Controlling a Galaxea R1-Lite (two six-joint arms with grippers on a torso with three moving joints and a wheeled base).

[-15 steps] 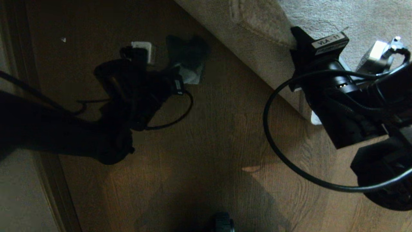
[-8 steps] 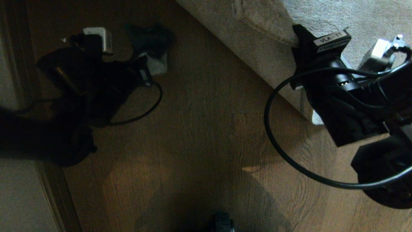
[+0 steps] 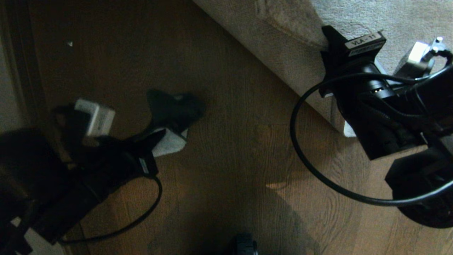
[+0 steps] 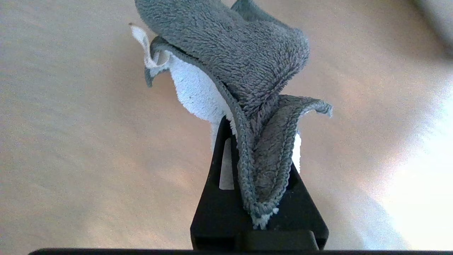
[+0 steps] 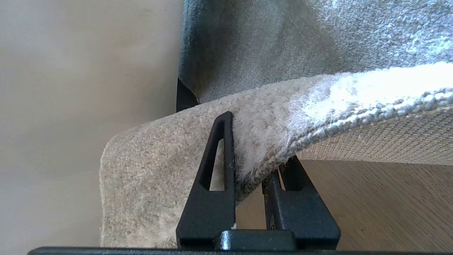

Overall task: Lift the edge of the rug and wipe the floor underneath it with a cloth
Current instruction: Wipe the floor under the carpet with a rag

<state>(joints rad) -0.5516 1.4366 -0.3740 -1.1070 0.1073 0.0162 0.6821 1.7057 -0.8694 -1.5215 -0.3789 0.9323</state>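
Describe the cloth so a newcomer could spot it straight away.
Start at the big grey-beige rug whose lifted rug edge the right gripper pinches. Cross the bare wood floor to the left gripper. The cloth hangs from it: small, fluffy, dark grey over white.

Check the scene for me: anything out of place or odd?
Nothing stands out beyond the job itself. The rug edge is lifted off the floor, pinched in the right gripper. The left gripper holds the cloth. No spills or damage visible.
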